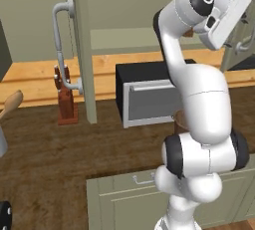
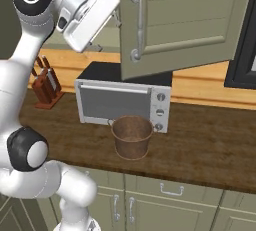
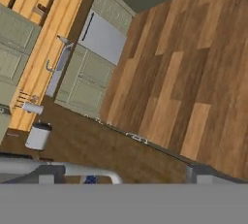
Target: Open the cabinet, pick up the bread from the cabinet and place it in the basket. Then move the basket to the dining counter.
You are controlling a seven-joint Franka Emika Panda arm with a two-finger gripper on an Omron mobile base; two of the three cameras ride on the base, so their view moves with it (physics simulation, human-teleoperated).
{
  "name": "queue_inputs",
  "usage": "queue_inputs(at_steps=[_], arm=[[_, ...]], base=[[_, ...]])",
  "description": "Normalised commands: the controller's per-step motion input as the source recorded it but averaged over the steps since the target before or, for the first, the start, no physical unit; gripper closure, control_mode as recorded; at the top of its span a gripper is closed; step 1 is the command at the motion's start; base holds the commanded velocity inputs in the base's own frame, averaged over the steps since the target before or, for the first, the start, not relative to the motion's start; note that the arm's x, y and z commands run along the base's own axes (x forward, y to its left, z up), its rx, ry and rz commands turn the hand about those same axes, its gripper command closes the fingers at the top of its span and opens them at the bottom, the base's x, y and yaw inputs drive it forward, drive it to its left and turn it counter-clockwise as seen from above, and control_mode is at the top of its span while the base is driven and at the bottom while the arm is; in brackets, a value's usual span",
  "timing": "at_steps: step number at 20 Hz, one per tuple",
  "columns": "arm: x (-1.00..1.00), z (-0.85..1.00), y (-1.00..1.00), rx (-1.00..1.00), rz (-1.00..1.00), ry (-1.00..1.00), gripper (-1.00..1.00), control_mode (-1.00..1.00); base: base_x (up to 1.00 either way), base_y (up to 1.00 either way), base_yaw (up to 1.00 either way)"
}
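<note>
Fingers [image 3: 118, 175]: mine, spread wide, holding nothing, up by the open cabinet [image 2: 190, 20] door.
Basket [image 2: 132, 136]: on counter [image 2: 210, 145], near the oven.
Bread: probably hidden in cabinet.
Risk: wrist clipping the door while reaching in.

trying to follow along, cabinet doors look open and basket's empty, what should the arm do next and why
Probably push the right cabinet door further open before reaching in for the bread: it stands only partly swung out, the basket by the toaster oven holds nothing, and the hand is already raised at cabinet height.

The basket [image 2: 132, 137] stands on the counter [image 2: 210, 150] before the toaster oven [image 2: 123, 100].
</note>
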Motion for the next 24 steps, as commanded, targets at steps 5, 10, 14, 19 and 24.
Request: queue_inputs(at_steps=[5, 10, 14, 19, 24], arm=[[0.08, -0.30, -0.10, 0.04, -0.25, -0.04, -1.00, -1.00], [0.59, -0.31, -0.58, 0.02, -0.29, 0.02, -1.00, -1.00], [0.79, -0.49, -0.89, 0.04, -0.27, 0.12, -1.00, -1.00], [0.35, -0.85, -1.00, 0.05, -0.20, 0.11, -1.00, -1.00], [0.03, -0.94, -1.00, 0.09, -0.15, 0.11, -1.00, -1.00]], base=[[0.00, 0.00, 0.00], [0.00, 0.00, 0.00], [0.00, 0.00, 0.00], [0.00, 0.00, 0.00], [0.00, 0.00, 0.00]])
